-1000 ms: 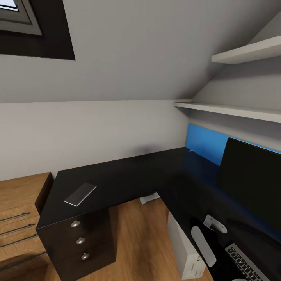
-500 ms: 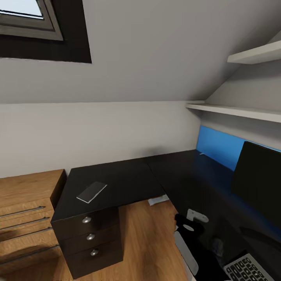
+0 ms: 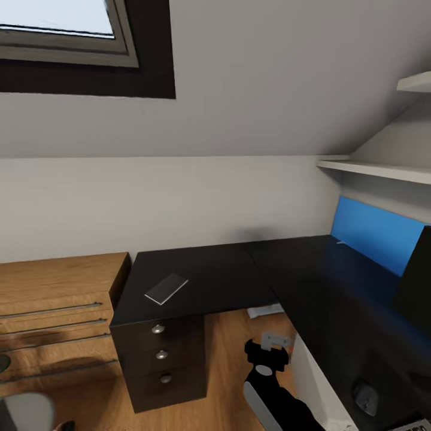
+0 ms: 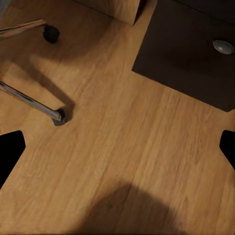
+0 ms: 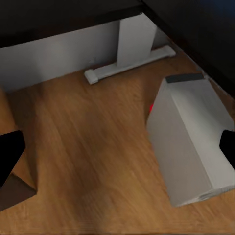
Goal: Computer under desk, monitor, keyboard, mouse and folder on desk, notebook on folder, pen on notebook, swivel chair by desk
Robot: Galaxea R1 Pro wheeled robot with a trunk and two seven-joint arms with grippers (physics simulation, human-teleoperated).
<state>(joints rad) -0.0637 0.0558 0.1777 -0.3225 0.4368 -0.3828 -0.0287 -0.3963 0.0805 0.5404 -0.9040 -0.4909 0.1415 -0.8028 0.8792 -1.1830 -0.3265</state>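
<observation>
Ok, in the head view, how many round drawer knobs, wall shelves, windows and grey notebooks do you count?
round drawer knobs: 3
wall shelves: 2
window: 1
notebook: 1
Total: 7

Light wooden chest (image 3: 54, 311) with bar handles at left, against pale wall. Dark-framed window (image 3: 84, 48) set high in sloped ceiling. White shelves (image 3: 383, 170) at right, blue panel (image 3: 371, 233) beneath. Wood plank floor (image 4: 127, 147) below.
</observation>
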